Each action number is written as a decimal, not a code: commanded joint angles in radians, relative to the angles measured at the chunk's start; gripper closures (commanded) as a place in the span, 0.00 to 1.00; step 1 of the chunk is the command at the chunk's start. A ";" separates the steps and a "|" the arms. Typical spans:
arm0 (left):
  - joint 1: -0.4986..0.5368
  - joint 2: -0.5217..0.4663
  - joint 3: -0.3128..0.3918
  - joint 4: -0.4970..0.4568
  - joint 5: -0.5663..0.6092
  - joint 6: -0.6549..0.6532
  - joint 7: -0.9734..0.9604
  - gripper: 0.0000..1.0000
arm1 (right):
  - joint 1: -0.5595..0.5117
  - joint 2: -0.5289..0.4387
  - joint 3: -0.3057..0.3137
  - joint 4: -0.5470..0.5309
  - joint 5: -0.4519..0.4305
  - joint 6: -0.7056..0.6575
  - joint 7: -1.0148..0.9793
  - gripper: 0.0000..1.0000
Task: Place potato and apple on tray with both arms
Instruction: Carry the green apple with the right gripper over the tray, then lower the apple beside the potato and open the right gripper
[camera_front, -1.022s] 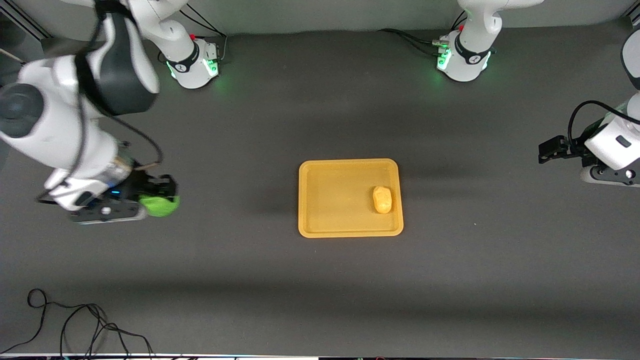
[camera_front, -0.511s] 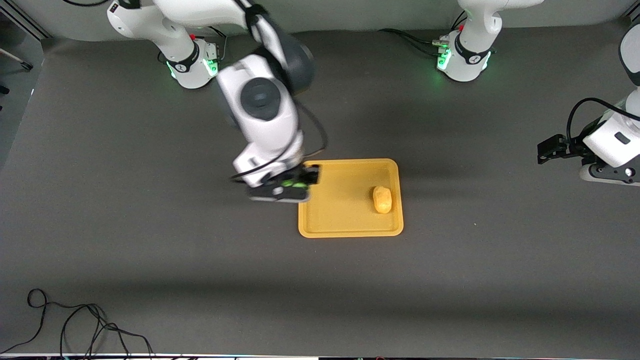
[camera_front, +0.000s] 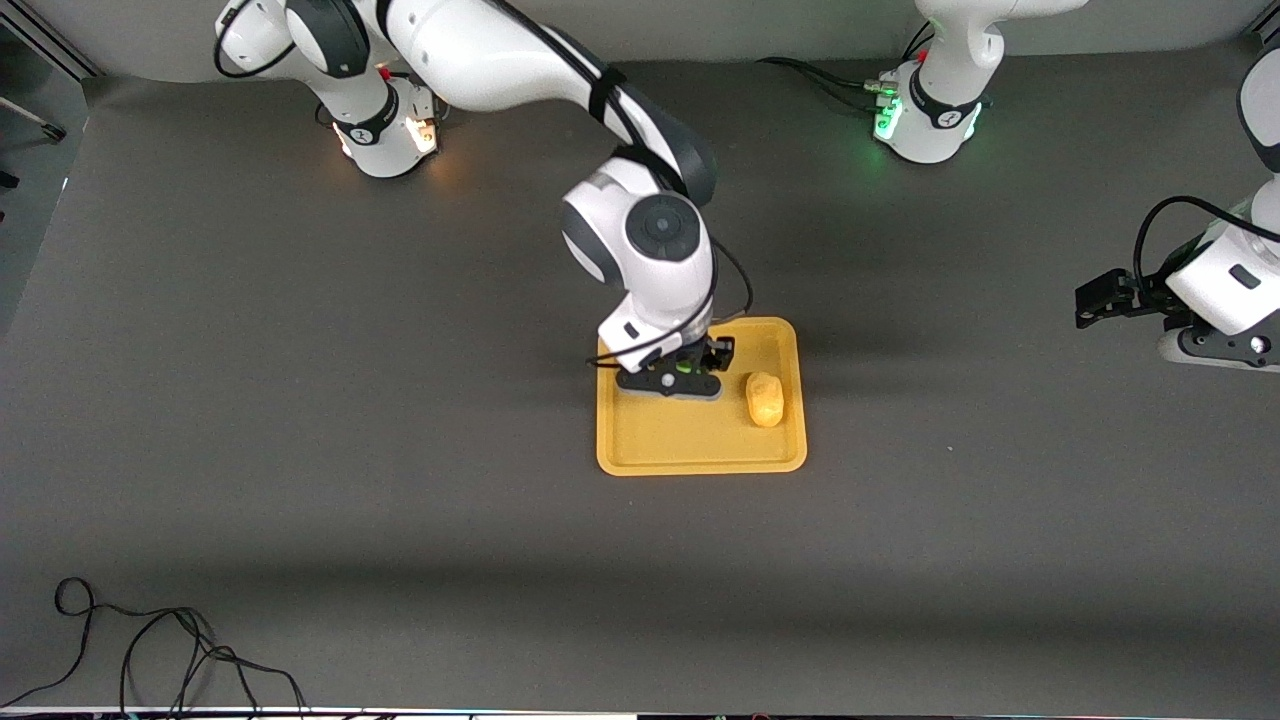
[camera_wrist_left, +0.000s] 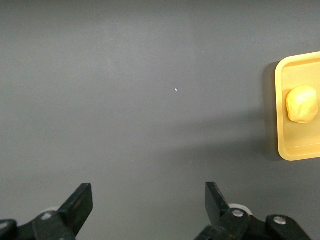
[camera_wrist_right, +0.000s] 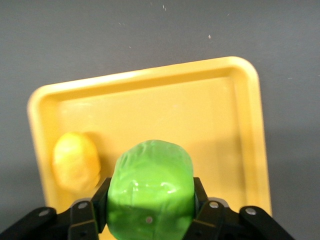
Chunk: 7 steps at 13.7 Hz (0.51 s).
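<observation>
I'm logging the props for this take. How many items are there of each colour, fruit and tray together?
Green: 1, the apple, held in the right pincer over the tray.
Yellow-orange: 2, the potato and the tray it lies on.
Total: 3.

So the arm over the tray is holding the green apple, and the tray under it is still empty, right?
Not empty: the potato already lies on the tray, as the right wrist view shows. The right gripper does hold the apple over it.

A high front camera faces the robots; both downward wrist cameras share the tray (camera_front: 700, 440).
</observation>
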 joint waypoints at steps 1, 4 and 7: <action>-0.004 -0.012 0.003 -0.006 0.013 0.008 0.011 0.00 | 0.003 0.101 -0.004 0.049 -0.014 0.074 0.023 0.65; -0.005 -0.004 0.003 -0.006 0.013 0.009 0.010 0.00 | 0.004 0.145 -0.004 0.049 -0.012 0.119 0.029 0.65; -0.004 -0.003 0.001 -0.008 0.013 0.008 0.011 0.00 | 0.019 0.173 -0.004 0.046 -0.012 0.160 0.048 0.64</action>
